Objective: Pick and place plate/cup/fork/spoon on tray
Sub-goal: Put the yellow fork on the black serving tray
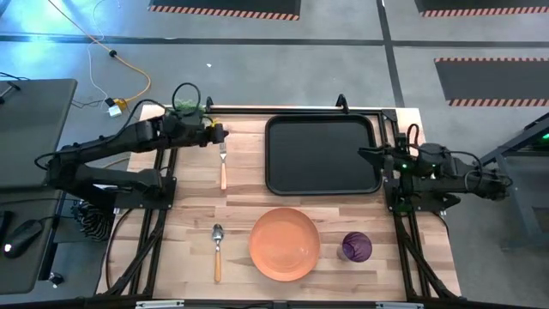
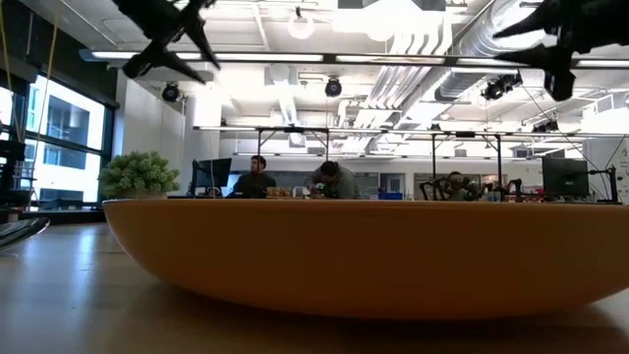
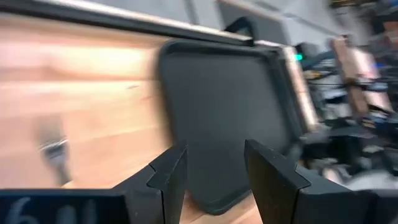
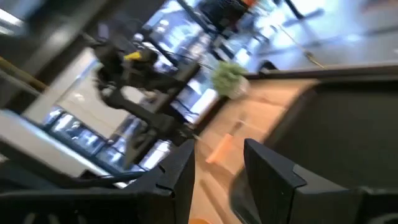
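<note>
The fork (image 1: 223, 165) lies on the wooden table left of the black tray (image 1: 322, 154), tines toward the far edge. My left gripper (image 1: 223, 133) hovers open just beyond the fork's tines; its wrist view (image 3: 214, 171) looks across to the tray (image 3: 230, 106). The spoon (image 1: 217, 251), the orange plate (image 1: 285, 244) and the purple cup (image 1: 357, 247) stand in a row near the front edge. My right gripper (image 1: 364, 154) stays open at the tray's right rim (image 4: 221, 165), with nothing between its fingers. The plate (image 2: 364, 256) fills the low view.
A small green plant (image 1: 187, 105) stands at the table's far left corner. Black frame rails (image 1: 154, 223) run along both table sides. Bare wood lies between tray and plate. People sit at desks (image 2: 295, 182) in the room beyond.
</note>
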